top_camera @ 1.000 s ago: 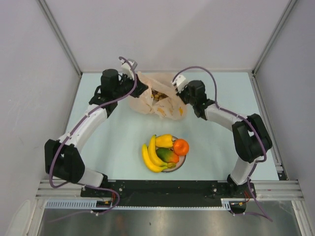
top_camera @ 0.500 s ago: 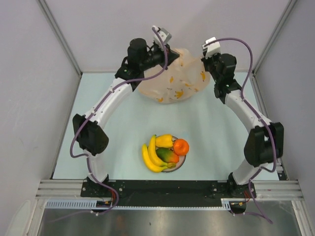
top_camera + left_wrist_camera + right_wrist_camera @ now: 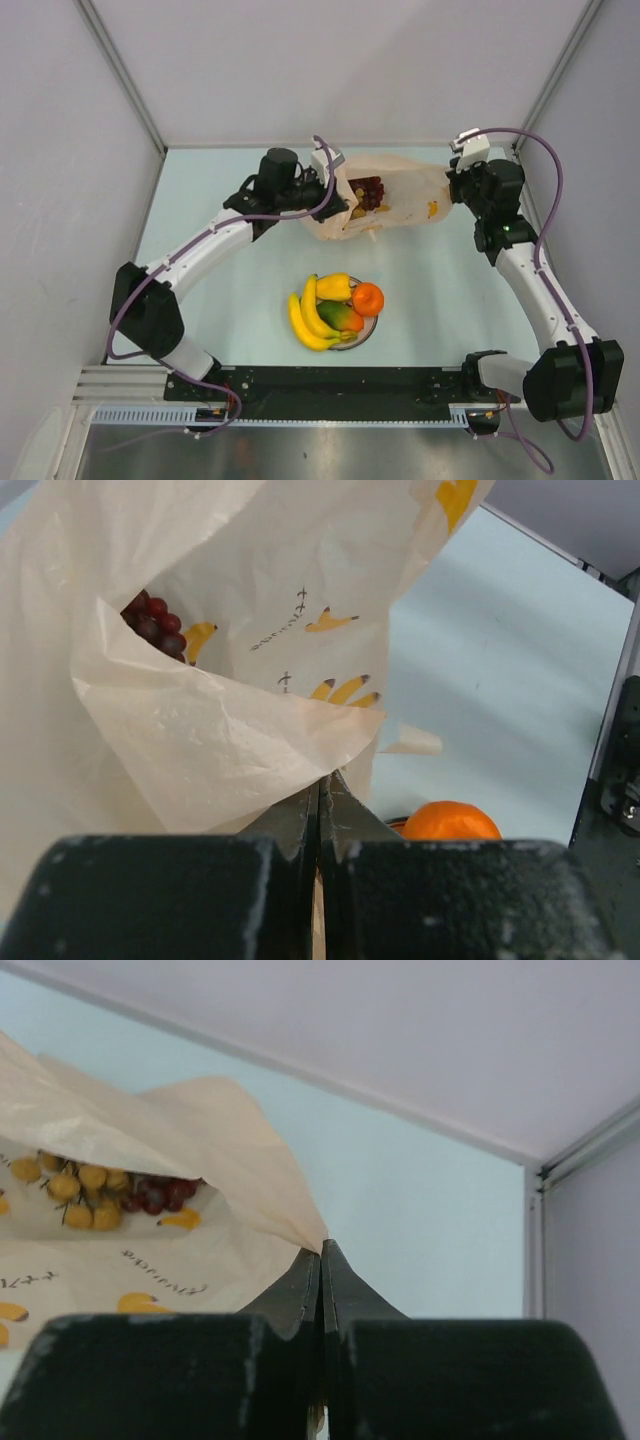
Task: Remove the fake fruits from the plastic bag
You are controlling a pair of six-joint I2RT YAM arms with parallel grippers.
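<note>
Plastic bag (image 3: 400, 207) spans between left pincer (image 3: 321, 783) and right pincer (image 3: 320, 1252), both pinching it.

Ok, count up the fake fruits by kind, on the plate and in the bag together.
Banana bunch: 1
Yellow pepper-like piece: 1
Mango: 1
Orange: 1
Dark red grape bunch, in plastic bag: 1
Yellow grape bunch: 1
Total: 6

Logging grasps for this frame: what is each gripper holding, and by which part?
The bag, by both. The left gripper pinches a fold of its rim at the left end; the right gripper pinches the rim's right end. Jaws shut.
</note>
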